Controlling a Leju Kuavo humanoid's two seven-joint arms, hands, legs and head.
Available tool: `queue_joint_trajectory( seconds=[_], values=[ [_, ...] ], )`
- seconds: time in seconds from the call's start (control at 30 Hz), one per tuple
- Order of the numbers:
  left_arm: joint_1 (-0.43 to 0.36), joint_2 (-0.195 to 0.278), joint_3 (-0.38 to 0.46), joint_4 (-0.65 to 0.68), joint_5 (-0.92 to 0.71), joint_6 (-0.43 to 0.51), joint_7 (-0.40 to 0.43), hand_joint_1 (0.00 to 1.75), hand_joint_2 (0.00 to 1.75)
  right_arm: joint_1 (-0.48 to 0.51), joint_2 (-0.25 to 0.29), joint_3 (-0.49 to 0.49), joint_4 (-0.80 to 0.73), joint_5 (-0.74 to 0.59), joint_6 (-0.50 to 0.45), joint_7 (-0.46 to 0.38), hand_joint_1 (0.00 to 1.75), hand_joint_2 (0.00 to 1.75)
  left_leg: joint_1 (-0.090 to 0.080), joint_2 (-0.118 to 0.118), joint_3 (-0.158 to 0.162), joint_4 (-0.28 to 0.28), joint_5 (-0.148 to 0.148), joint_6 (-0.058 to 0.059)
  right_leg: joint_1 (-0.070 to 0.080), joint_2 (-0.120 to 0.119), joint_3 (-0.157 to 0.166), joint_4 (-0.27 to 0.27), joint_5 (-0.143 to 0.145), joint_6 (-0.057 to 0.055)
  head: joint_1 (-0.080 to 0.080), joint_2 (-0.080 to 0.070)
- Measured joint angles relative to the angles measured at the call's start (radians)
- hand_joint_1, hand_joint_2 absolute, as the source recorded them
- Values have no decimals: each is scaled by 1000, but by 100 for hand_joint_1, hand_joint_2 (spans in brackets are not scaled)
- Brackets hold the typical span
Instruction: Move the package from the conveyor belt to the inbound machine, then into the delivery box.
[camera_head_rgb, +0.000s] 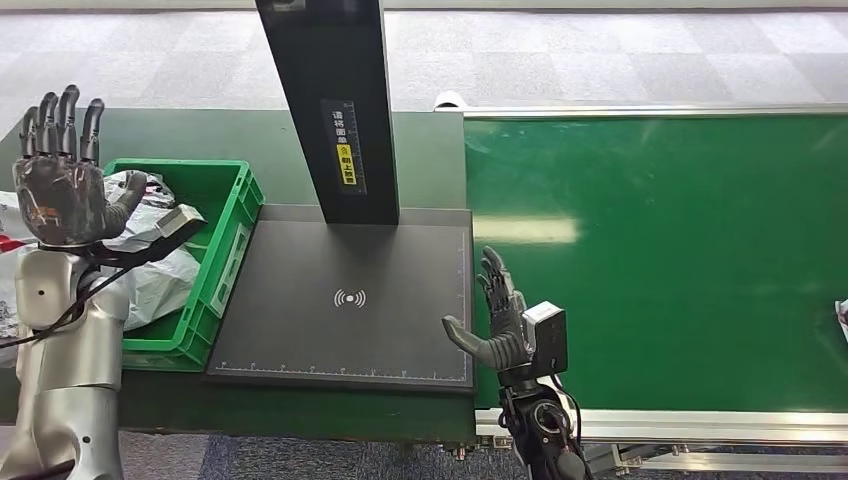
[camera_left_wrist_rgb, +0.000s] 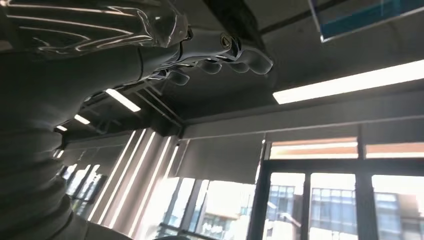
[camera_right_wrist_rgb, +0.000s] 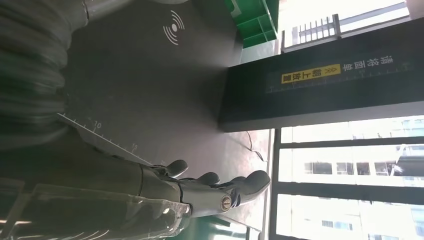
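The left hand (camera_head_rgb: 62, 190) is raised upright on its silver arm, palm facing forward, fingers straight and apart, thumb out to the side — it holds nothing. In the left wrist view the same fingers (camera_left_wrist_rgb: 235, 52) stretch out flat toward a ceiling with strip lights. Just behind and below this hand sits the green plastic delivery box (camera_head_rgb: 222, 215), and inside it, close under the palm, lie crumpled white and grey plastic-wrapped packages (camera_head_rgb: 160, 265), partly hidden by the arm.

The right hand (camera_head_rgb: 500, 320) stands low, at the seam between the flat dark grey inbound machine plate (camera_head_rgb: 340, 300) and the green conveyor belt (camera_head_rgb: 660, 250). Its fingers point up and away from the body, slightly spread, thumb sticking out toward the plate; it too is empty and unclosed. The right wrist view shows those fingers (camera_right_wrist_rgb: 220, 182) extended over the plate's ruled edge, with the white wireless symbol (camera_right_wrist_rgb: 173, 27) further out on the plate and the black upright scanner post with a yellow label (camera_right_wrist_rgb: 320, 80) beyond the fingertips.

Far from the right hand, at the belt's outer edge, a small white scrap (camera_head_rgb: 841, 315) shows — too cropped to tell what it is.
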Motion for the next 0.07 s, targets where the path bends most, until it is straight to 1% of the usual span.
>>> queue_joint_trajectory(
  seconds=[0.03, 0.07],
  values=[
    [3, -22, 30, -34, 9, 0, -46, 0, 175, 0, 0, 0, 1, -3, 0, -2, 0, 175, 0, 0, 0, 0, 0, 0, 0, 0, 0, 0, 0, 0, 0, 0],
    [5, -34, 46, -52, 14, 0, -71, 0, 175, 0, 0, 0, 2, -4, -1, -4, 0, 175, 0, 0, 0, 0, 0, 0, 0, 0, 0, 0, 0, 0, 0, 0]
  ],
)
